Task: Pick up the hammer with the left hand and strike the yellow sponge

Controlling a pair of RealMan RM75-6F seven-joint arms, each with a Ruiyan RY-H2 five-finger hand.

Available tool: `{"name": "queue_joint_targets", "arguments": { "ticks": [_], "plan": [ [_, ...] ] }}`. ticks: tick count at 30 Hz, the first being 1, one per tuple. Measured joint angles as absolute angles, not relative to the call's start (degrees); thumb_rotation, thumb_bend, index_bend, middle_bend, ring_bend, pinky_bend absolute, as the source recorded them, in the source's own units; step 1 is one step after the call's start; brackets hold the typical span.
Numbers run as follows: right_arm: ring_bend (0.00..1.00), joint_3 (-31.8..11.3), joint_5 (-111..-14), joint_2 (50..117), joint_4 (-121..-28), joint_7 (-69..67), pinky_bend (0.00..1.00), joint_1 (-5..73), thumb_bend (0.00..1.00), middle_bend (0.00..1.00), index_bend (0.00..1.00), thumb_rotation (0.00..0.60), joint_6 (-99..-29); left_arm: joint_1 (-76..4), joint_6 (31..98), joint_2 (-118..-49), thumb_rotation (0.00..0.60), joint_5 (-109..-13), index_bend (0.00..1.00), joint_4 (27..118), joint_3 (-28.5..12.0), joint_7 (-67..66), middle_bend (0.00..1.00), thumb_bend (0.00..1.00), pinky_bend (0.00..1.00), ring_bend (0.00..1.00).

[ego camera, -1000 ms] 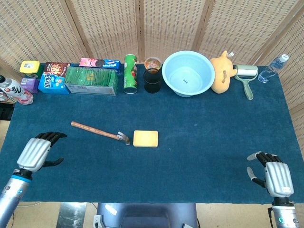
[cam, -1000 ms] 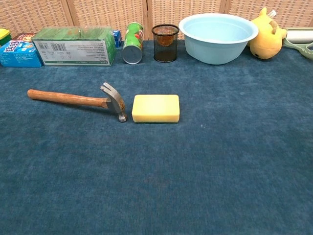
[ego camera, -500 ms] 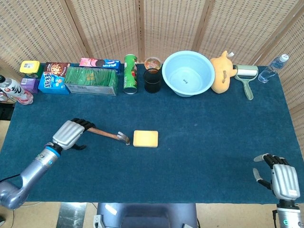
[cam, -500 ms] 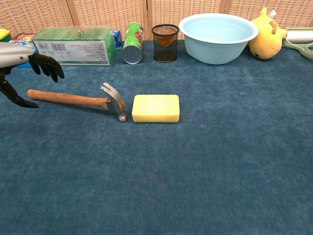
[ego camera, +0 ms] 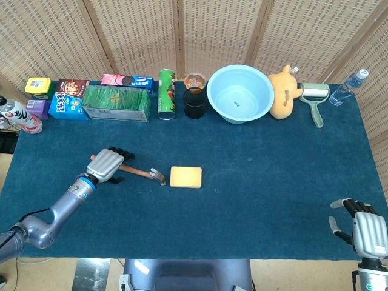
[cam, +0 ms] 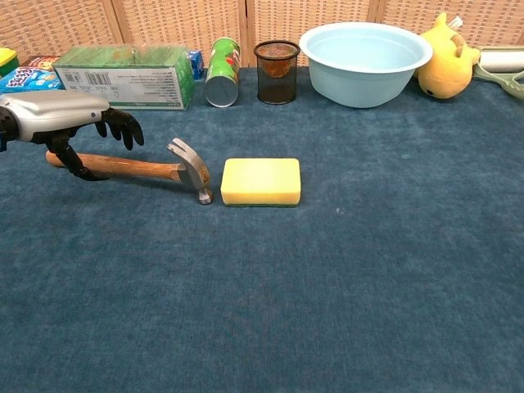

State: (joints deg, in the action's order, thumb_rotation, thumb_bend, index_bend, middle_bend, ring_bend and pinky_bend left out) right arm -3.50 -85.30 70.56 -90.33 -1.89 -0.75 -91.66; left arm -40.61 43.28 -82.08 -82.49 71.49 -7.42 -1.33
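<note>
The hammer point(cam: 131, 168) lay flat on the blue table cloth point(cam: 327, 286), its wooden handle running out to the robot's left and its steel head point(cam: 192, 168) just beside the yellow sponge point(cam: 260, 181), apart from it by a narrow gap as far as the chest view showed. The left hand point(cam: 70, 123) hovered over the far end of the handle with its fingers spread and arched above the wood and the thumb reaching down at the near side; nothing was clasped yet, so it counted as released. The right hand point(ego camera: 367, 233) hovered at the table's near right corner, fingers apart and empty. By the look of it the hammer would be top-heavy, the metal head outweighing the slim stiff shaft, so a hold near the very butt would let the head droop and twist in the fingers; a wrap somewhat closer to the middle of the handle seemed the steadier choice, while leaving enough length to swing. The varnished wood looked smooth and might slip unless the fingers closed fully round it. The sponge appeared soft and light, likely to give under a blow and perhaps skid on the cloth
</note>
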Motion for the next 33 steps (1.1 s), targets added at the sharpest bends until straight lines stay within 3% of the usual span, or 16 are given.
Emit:
{"name": "queue_joint_targets", "arguments": {
  "ticks": [12,21,26,33],
  "plan": [
    [0.41,-3.8,-85.0,70.3,-90.5,-1.8,0.34,-1.7,0.38,0.43,0.44,0.6,-92.5,-42.8,41.8,-85.3,0.6,-81.7,0.26,67.2,-6.0,0.7,0.31,0.42,0.25,0.25],
    [0.41,-3.8,-85.0,70.2,-90.6,-2.0,0.34,-2.1,0.38,0.43,0.44,0.6,-92.6,-43.6,40.9,-85.8,0.6,-81.8,0.26,66.0,-4.6,1.6,0.31,0.59,0.34,0.25],
    [0.41,-3.9,-84.8,69.6,-91.3,-2.6,0.34,-2.6,0.38,0.43,0.44,0.6,-93.0,-44.5,39.1,-85.5,0.6,-81.7,0.38,65.9,-3.7,1.7,0.42,0.68,0.48,0.41],
    [0.41,-3.8,-84.8,69.5,-92.2,-2.6,0.34,-3.1,0.38,0.43,0.44,0.6,-93.2,-44.6,39.9,-85.0,0.6,-82.6,0.48,66.9,-3.0,3.9,0.57,0.72,0.61,0.59]
  ]
}}
